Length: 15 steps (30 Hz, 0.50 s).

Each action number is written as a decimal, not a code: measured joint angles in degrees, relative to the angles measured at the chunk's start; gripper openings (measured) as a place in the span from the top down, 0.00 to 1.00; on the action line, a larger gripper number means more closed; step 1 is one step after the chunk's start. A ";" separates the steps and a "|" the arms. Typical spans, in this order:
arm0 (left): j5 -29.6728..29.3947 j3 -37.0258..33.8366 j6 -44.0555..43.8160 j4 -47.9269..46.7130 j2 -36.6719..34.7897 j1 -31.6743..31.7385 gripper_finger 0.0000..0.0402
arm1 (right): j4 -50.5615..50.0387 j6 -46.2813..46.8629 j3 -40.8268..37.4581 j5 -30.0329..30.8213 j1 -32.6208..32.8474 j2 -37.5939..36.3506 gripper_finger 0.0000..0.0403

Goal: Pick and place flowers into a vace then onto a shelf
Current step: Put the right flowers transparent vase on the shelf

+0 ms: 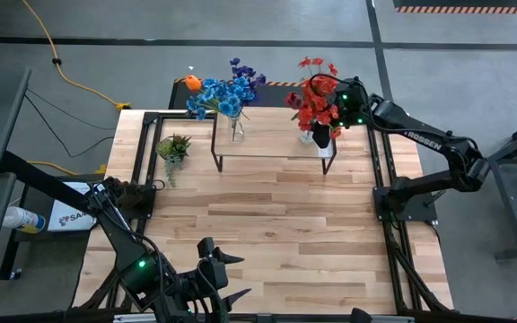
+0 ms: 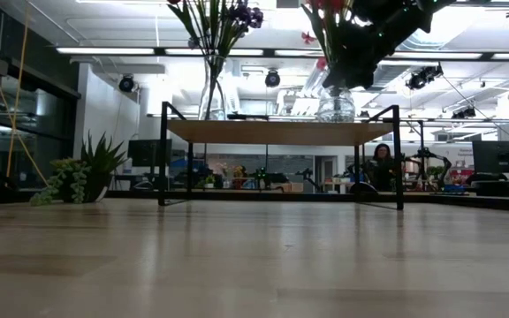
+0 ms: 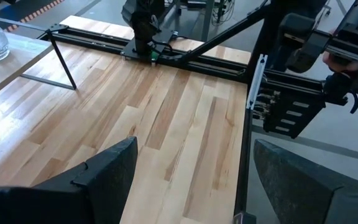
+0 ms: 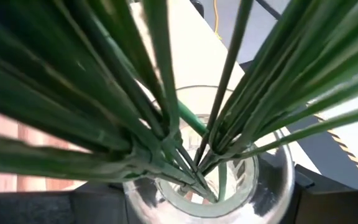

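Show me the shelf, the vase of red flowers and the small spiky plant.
shelf [image 2: 277,132]: low view, front edge of the board.
vase of red flowers [image 2: 335,108]: low view, glass belly.
small spiky plant [image 1: 174,147]: high view, leaf cluster.

At frame center, the shelf [image 1: 272,144] is smooth light wood on thin black metal legs. The vases [image 2: 335,104] are clear glossy glass. The tabletop [image 1: 276,233] is matt plank wood.
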 joint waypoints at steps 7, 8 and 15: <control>0.00 0.00 0.00 0.00 0.00 0.00 0.12 | -0.02 0.15 -0.02 -0.01 0.00 0.00 0.46; 0.00 0.00 0.00 0.01 0.00 0.00 0.12 | -0.02 0.17 -0.02 -0.09 0.02 0.00 0.46; -0.02 0.00 0.00 -0.01 0.00 0.00 0.12 | -0.04 0.24 -0.07 -0.03 0.02 0.00 0.47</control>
